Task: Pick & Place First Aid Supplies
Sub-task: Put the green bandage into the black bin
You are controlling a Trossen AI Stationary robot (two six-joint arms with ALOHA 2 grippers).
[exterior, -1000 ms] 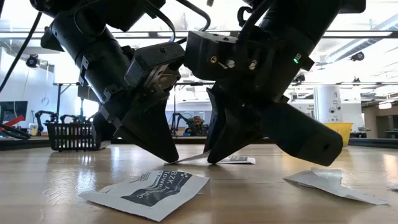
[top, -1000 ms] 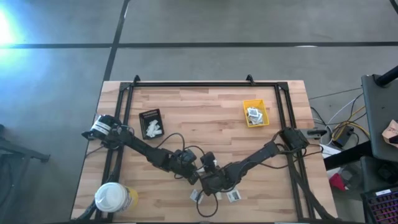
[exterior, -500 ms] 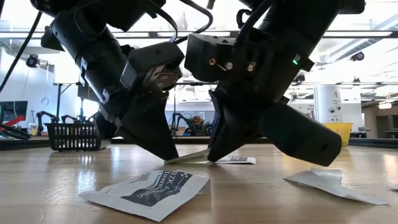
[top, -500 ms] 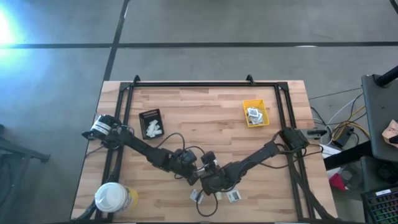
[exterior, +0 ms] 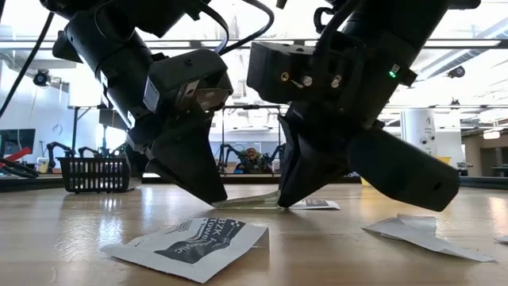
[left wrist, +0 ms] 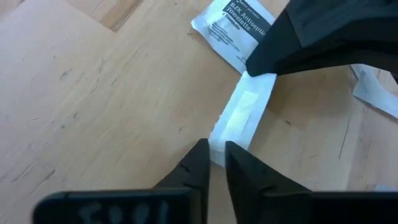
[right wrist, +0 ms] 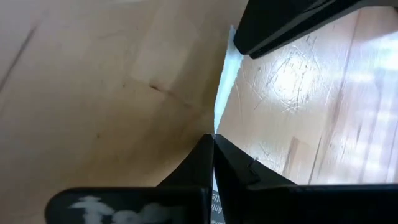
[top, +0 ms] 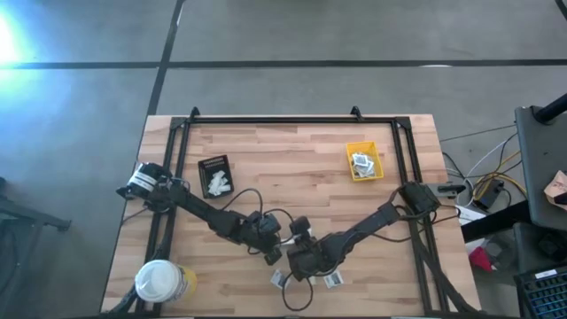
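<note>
A narrow pale strip [left wrist: 242, 118] spans between my two grippers near the table's near middle; in the low view the strip [exterior: 252, 202] runs low over the wood. My left gripper [top: 276, 253] [left wrist: 216, 158] is opening at one end. My right gripper [top: 299, 259] [right wrist: 212, 146] is shut on the other. White square packets with dark print lie flat on the wood close by: one [exterior: 190, 242] [left wrist: 239, 31] in front, another [exterior: 429, 234] to the side, two [top: 277, 279] [top: 333, 280] by the near edge. My left gripper has the strip's end [left wrist: 219, 142] loosely between its two fingertips, slanting down from the table's left. The strip runs away from the fingers, low over the table, toward the other gripper. My right gripper pinches the opposite end [left wrist: 260, 79] [right wrist: 216, 127] between its fingertips, slanting down from the table's right. From its own wrist the strip shows edge-on, a thin straight line.
A yellow bin [top: 364, 162] holding grey-centred packets stands far right. A black tray [top: 215, 175] with white strips sits far left. The white-lidded yellow tub [top: 162, 282] is at the near left corner. A dark frame [top: 283, 120] rims the table's far side.
My right gripper has shifted a little toward the table's right, now shut on its end of the strip. That end is still close to the wood, and the strip now lies flatter and straighter between the grippers. My left gripper has kept its place.
</note>
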